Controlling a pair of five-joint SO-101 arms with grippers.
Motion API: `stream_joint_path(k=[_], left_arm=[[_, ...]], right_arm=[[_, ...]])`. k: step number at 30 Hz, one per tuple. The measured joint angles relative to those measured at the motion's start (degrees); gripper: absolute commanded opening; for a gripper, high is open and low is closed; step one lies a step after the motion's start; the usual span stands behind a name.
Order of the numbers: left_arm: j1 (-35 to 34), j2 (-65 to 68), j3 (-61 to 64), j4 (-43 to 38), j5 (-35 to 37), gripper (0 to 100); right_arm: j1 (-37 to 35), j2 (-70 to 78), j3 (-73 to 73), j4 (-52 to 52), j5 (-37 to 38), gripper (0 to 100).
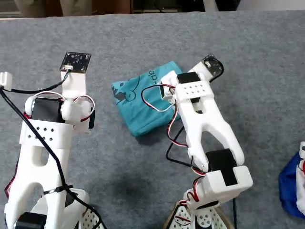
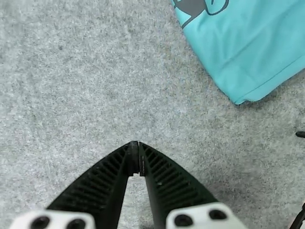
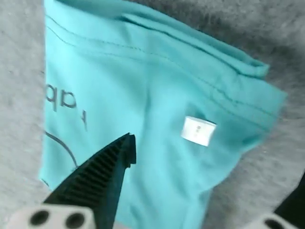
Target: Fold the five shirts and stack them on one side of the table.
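A folded teal shirt (image 1: 138, 107) with a dark print lies on the grey table (image 1: 119, 181), near the middle. My right gripper (image 3: 214, 162) is open wide just over it, one black finger (image 3: 107, 167) above the printed side and the other off past the folded edge. A white label (image 3: 198, 130) shows on the teal shirt (image 3: 143, 95) between the fingers. My left gripper (image 2: 135, 149) is shut with nothing in it, over bare table to the left of the teal shirt (image 2: 248, 43). A crumpled blue shirt (image 1: 288, 186) lies at the right edge.
The right arm's white body (image 1: 205, 124) covers the shirt's right part in the high view, and its black cable (image 1: 174, 148) trails onto the table in front. Something white (image 1: 301, 179) rests against the blue shirt. Bare grey table stretches along the back.
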Motion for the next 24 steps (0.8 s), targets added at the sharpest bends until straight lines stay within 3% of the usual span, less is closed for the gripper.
stream_joint_path(k=[19,24], left_arm=[[0.0,0.0,0.0,0.0,-0.3,2],[0.0,0.0,0.0,1.9,-0.3,2]], right_arm=[[2.4,1.9,7.3,-19.3,-4.1,49.6],[2.4,7.7,7.2,-23.2,-4.1,40.7]])
